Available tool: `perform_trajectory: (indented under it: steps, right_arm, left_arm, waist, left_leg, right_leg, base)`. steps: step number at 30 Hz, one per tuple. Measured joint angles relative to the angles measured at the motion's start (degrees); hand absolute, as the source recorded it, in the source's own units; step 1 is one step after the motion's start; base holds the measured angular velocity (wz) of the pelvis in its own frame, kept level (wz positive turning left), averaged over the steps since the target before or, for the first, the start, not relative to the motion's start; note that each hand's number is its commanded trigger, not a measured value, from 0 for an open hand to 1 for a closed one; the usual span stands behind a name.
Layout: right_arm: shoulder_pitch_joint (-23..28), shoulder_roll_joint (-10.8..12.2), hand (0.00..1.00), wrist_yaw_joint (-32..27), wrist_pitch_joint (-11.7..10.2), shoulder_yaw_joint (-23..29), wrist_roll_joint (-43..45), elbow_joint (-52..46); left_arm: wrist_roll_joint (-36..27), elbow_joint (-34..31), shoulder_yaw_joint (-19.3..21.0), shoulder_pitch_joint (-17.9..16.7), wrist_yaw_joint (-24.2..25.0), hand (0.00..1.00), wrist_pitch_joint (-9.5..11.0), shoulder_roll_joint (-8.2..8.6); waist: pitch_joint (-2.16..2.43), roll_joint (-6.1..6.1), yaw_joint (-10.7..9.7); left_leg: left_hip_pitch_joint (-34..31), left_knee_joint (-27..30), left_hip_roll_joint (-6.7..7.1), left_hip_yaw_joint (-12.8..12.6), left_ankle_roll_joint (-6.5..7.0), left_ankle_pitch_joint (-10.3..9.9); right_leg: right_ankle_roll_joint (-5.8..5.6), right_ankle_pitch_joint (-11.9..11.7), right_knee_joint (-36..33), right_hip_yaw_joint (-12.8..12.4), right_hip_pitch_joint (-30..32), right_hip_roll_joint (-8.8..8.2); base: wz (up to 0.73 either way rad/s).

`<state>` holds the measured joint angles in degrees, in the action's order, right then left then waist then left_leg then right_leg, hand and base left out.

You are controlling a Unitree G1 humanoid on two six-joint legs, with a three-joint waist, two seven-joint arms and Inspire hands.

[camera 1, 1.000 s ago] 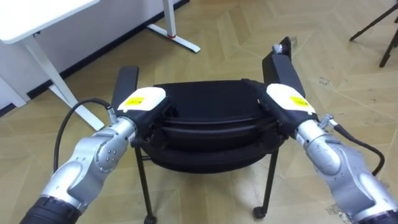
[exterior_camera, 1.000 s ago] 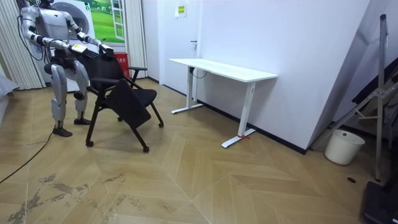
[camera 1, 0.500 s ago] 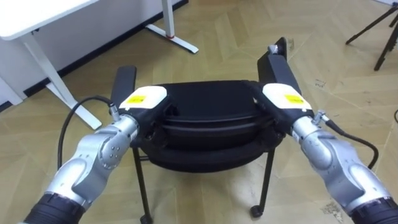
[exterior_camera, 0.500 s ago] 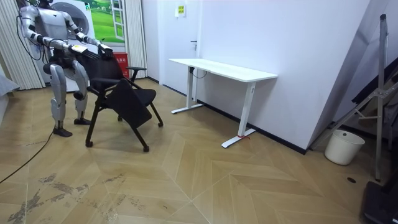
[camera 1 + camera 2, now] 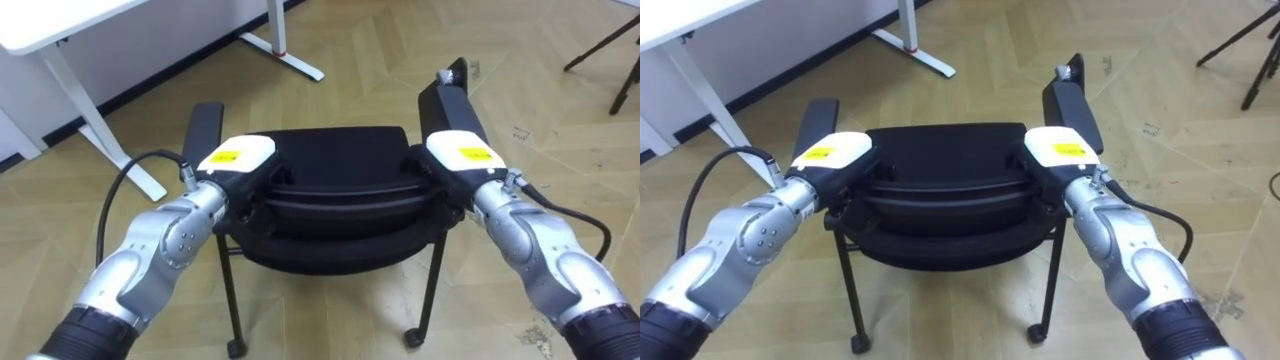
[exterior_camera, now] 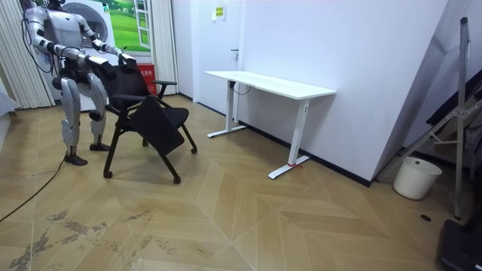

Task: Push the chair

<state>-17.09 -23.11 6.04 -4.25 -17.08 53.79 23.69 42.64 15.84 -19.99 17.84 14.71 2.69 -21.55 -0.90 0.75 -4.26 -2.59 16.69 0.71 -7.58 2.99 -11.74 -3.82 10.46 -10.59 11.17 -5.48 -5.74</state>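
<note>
The left hand (image 5: 235,160) and right hand (image 5: 462,157) sit on the black chair (image 5: 340,160) back; whether they grip, I cannot tell. The chair stands well apart from the desk (image 6: 271,84), so the pushing seems mostly ahead.

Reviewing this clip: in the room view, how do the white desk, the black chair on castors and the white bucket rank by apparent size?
1. White desk: widest span, against the wall.
2. Black chair on castors: somewhat smaller, fairly close to the desk in height.
3. White bucket: clearly the smallest.
</note>
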Motion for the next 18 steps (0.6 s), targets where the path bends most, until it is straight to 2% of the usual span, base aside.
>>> perform_trajectory:
  steps: [11, 18]
  right_arm:
    - [0.19, -0.66, 1.00, -3.61, -0.62, -0.81, 0.28, -0.50]
    - [0.37, -0.74, 1.00, -3.36, -0.68, -0.94, 0.29, -0.84]
  left_arm:
    - [-0.01, -0.04, 0.07, 0.58, -0.51, 1.00, 0.12, -0.36]
    - [-0.02, -0.05, 0.11, 0.59, 0.03, 1.00, 0.14, -0.53]
  waist:
    - [-0.43, -0.77, -0.07]
    - [-0.38, -0.94, 0.19]
  left_leg:
    - [-0.61, 0.49, -0.05, -0.03, 0.01, 0.00]
    - [0.26, -0.07, -0.09, -0.32, 0.01, 0.00]
  right_leg:
    - [0.03, -0.02, -0.01, 0.00, 0.60, -0.04]
    - [0.03, -0.02, -0.13, -0.30, 0.35, -0.17]
  base:
    - [0.00]
    - [-0.02]
